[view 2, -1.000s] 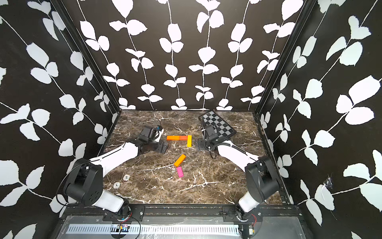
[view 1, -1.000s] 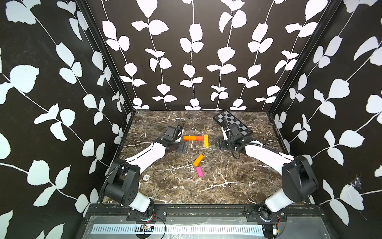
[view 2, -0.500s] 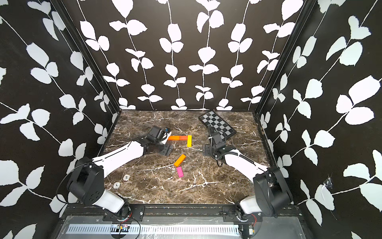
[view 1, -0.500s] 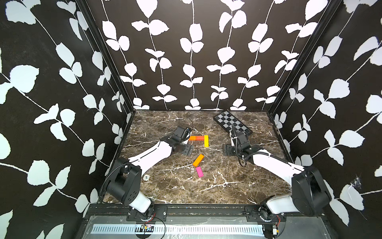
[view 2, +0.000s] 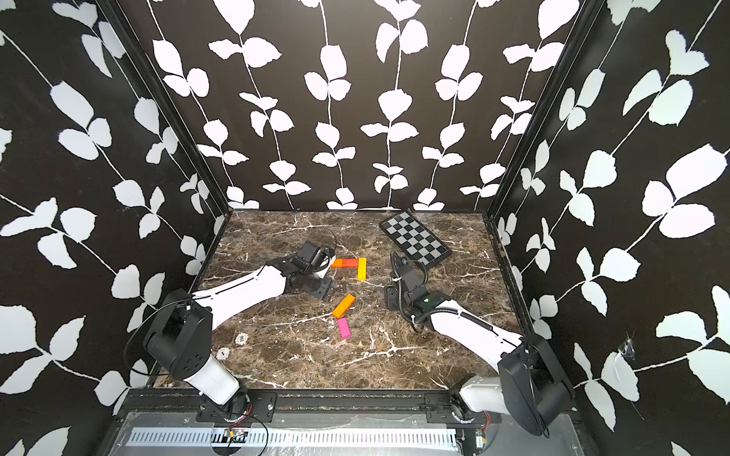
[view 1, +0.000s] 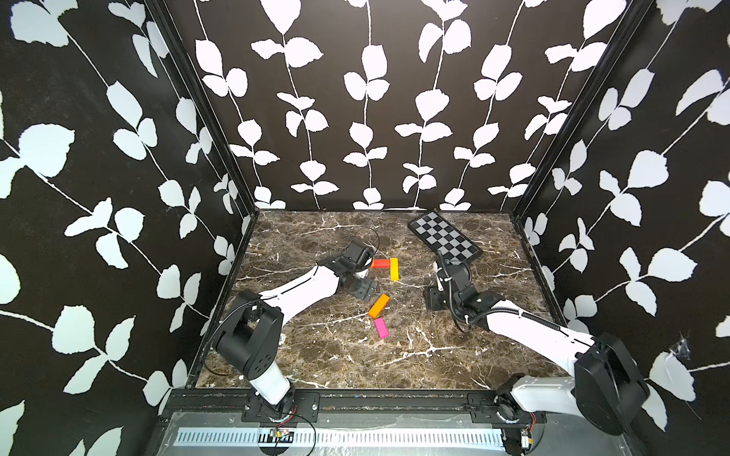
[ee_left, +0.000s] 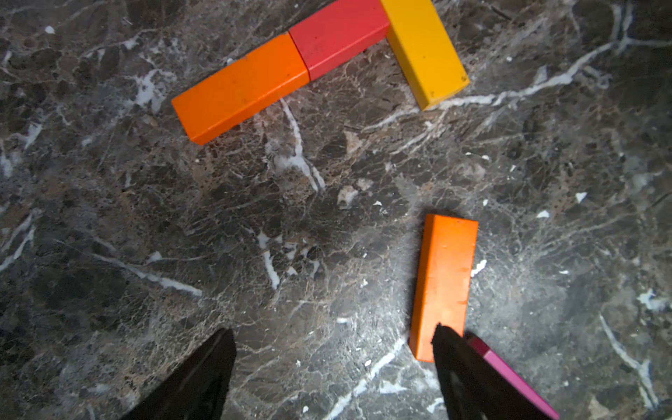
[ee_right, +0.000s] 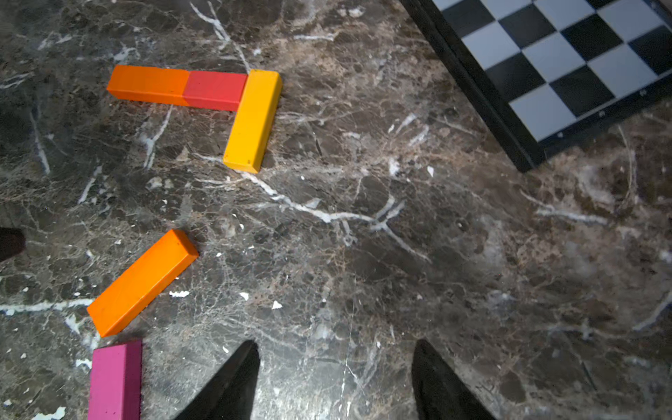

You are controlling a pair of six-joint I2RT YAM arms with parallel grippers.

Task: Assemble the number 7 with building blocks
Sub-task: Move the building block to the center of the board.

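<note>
An orange bar (ee_right: 149,85) and a red-orange bar (ee_right: 214,91) lie end to end, and a yellow bar (ee_right: 252,120) joins them at a right angle, shaping the upper corner of the number 7. A loose orange bar (view 1: 379,305) lies slanted nearer the front, with a pink bar (view 1: 381,328) just past its end. My left gripper (ee_left: 332,329) stands open over bare marble, one fingertip (ee_left: 451,349) over the loose orange bar's (ee_left: 445,283) end. My right gripper (ee_right: 335,342) is open and empty, to the right of the blocks.
A black-and-grey checkered board (view 1: 444,241) lies at the back right, close behind the right arm. Black leaf-patterned walls enclose the marble table on three sides. Two small white discs (view 2: 241,338) sit at the front left.
The left arm has swung right and forward, from beside the top bar to the loose orange bar. The right arm has pulled back toward the front, away from the yellow bar.
</note>
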